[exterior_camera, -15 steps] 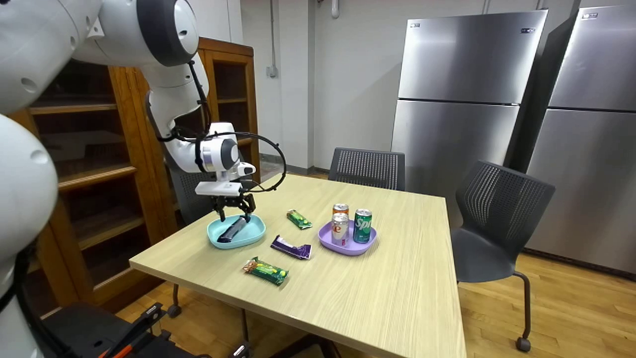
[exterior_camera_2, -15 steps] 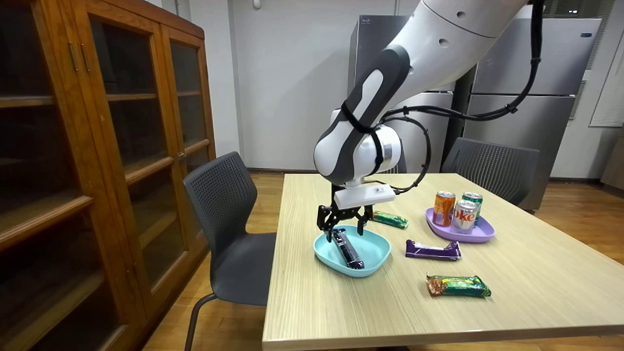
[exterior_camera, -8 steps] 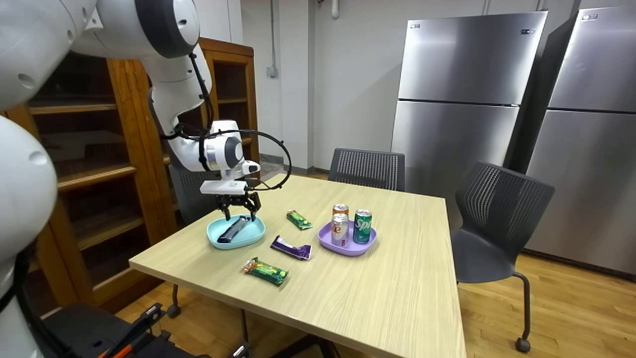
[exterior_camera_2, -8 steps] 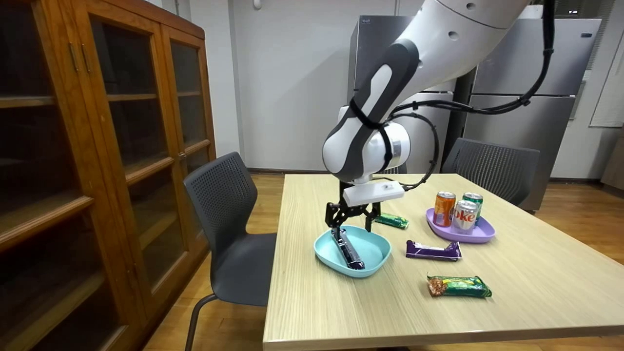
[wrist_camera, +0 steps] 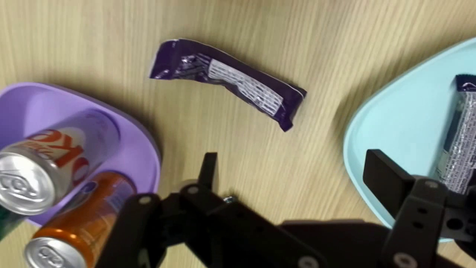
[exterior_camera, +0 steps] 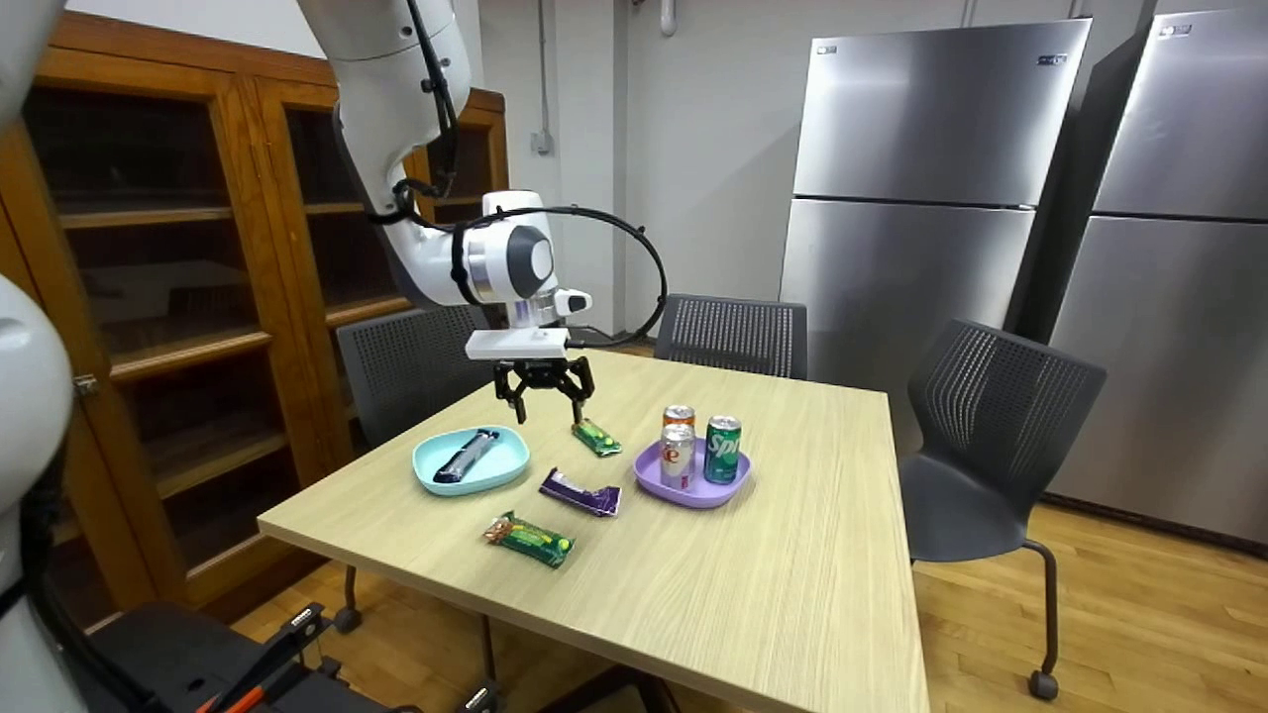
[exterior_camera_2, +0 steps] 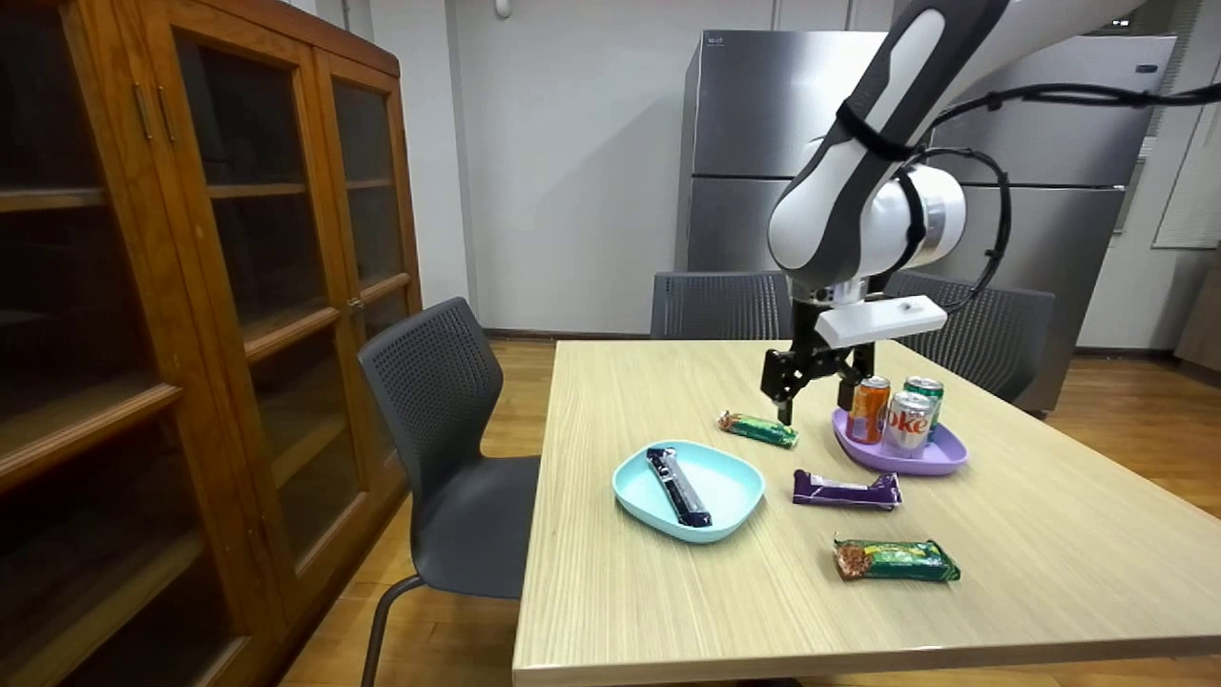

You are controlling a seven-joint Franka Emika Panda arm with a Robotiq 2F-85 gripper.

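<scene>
Green shiny-wrapped snack bar [exterior_camera_2: 758,429] lies on the pale wooden table [exterior_camera: 783,594], lower than the black two-finger robot hand [exterior_camera_2: 816,412] and near it. Both exterior views show it, but in the wrist view I can't make it out. The hand is up in the air, its fingers [wrist_camera: 386,178] spread wide, holding nothing. In front of the hand, the wrist view shows tiny print on a purple shiny-wrapped candy bar [wrist_camera: 230,74]; the exterior views are too far off for that. On one finger's side sits a light purple plastic tray [wrist_camera: 137,156] with a silver can [wrist_camera: 70,149] and an orange can [wrist_camera: 89,216]. The green can [exterior_camera: 723,451] there is just a sliver in the wrist view, but shows plainly in an exterior view. On the other finger's side is a light blue plastic tray [wrist_camera: 401,119] with a dark wrapped bar [wrist_camera: 463,137] inside. Farther off, another green bar [exterior_camera_2: 897,560] shows only in the exterior views.
</scene>
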